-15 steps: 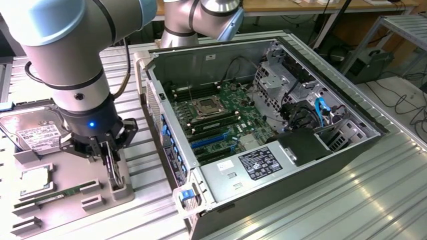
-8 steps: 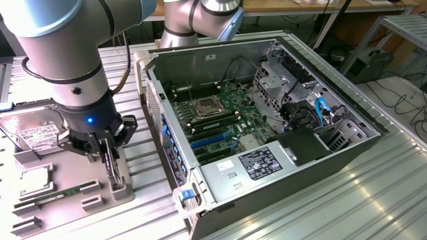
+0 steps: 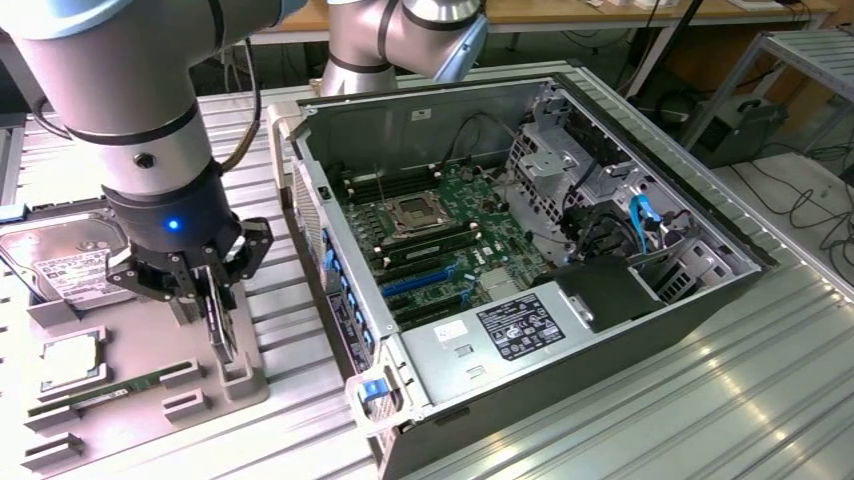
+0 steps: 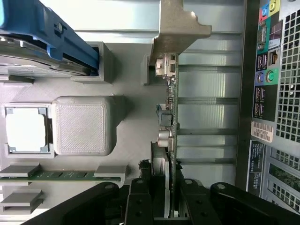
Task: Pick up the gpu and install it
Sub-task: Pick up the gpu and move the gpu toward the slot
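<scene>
Gripper (image 3: 207, 290) (image 4: 166, 197) is low over the grey tray (image 3: 134, 340), and its black fingers (image 4: 140, 199) are drawn in close, one on each face of the gpu (image 3: 224, 335) (image 4: 172, 117). That's a narrow pinch with the card clamped between them!

The gpu stands on its edge, a thin dark slab in the exterior view. Its long axis lies flat along the tray, running roughly from twelve o'clock to six, a shade toward five. The wrist view looks straight down on the top edge. The silver bracket (image 4: 180, 28) is at the end away from the fingers, level with the hard drive (image 3: 60, 265) (image 4: 28, 51). The gripped end is level with the memory stick (image 3: 107, 392) (image 4: 61, 175).

Whether the card has cleared its grey holder, I can't tell.

In the exterior view the processor chip (image 3: 74, 358) (image 4: 26, 129) lies in its pocket at about eight o'clock of the gripper. The open computer case (image 3: 561, 400) lies on its side at three o'clock, just beside the tray. Its motherboard (image 3: 454, 215) faces up and its blue slots (image 3: 414, 280) are bare.
</scene>
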Robot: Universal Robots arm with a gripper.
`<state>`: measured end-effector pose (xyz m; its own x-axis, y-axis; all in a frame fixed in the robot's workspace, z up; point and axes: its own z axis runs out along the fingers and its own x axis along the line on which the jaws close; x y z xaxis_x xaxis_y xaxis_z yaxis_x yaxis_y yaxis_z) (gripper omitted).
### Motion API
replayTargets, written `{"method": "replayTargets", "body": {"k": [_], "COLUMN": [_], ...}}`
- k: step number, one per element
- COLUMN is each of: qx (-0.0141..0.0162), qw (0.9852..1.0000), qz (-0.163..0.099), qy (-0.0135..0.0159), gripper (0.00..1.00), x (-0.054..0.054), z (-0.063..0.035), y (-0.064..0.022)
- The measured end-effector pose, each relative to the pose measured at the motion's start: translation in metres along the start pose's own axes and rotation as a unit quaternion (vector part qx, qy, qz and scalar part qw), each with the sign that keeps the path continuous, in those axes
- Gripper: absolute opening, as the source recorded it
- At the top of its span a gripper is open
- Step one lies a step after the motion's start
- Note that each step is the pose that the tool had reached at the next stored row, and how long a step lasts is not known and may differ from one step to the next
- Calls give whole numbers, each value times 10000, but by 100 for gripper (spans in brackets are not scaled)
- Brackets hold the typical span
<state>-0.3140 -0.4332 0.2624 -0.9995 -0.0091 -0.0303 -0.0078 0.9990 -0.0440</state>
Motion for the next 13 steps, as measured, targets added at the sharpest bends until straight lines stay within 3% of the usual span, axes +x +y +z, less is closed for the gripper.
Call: {"method": "replayTargets", "body": {"k": [4, 13], "qx": [2, 11], "qw": [10000, 10000], "qz": [0, 0], "qy": [0, 0], "gripper": [28, 28], "x": [-3, -7], "z": [-87, -185], "y": [-4, -8]}}
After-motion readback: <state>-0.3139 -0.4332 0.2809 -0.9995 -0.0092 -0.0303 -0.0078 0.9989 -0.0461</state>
